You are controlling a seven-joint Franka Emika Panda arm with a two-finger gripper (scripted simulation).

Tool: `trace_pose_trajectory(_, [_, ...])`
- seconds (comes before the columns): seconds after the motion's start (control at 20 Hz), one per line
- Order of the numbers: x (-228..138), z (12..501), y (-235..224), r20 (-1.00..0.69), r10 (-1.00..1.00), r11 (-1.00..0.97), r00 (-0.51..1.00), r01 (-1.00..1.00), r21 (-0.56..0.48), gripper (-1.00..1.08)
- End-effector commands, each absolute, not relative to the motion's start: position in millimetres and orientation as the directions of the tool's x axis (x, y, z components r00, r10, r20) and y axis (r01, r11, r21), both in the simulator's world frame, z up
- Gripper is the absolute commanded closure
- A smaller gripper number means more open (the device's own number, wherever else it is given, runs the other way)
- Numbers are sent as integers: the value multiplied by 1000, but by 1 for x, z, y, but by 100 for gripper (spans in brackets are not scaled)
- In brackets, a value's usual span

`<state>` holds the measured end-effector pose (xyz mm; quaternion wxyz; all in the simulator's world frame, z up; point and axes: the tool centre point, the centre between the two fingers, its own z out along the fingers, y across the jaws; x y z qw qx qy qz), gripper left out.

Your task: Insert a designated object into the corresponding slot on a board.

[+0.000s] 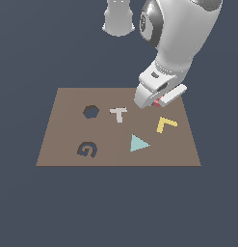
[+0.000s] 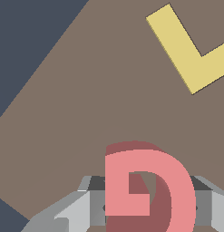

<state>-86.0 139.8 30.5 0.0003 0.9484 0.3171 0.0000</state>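
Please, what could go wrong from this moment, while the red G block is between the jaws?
1. The G slot lies across the board from the gripper, so the red G block might slip on the way.
2. A low carry could knock the white T or the teal triangle.
3. The hexagonal cutout lies near the G slot; wrong placement is possible.

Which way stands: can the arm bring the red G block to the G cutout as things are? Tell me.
Probably yes. The pincer sits around the red G block, and bare board lies toward the G cutout; only the white T block stands near that line.
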Motion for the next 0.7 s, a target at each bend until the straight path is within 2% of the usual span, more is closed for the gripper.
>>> trace_pose_trajectory(0.0, [-86, 30, 140, 0, 602, -799, 799, 602, 0, 108])
trace_pose_trajectory(0.65, [-77, 31, 143, 0, 550, -835, 835, 550, 0, 108])
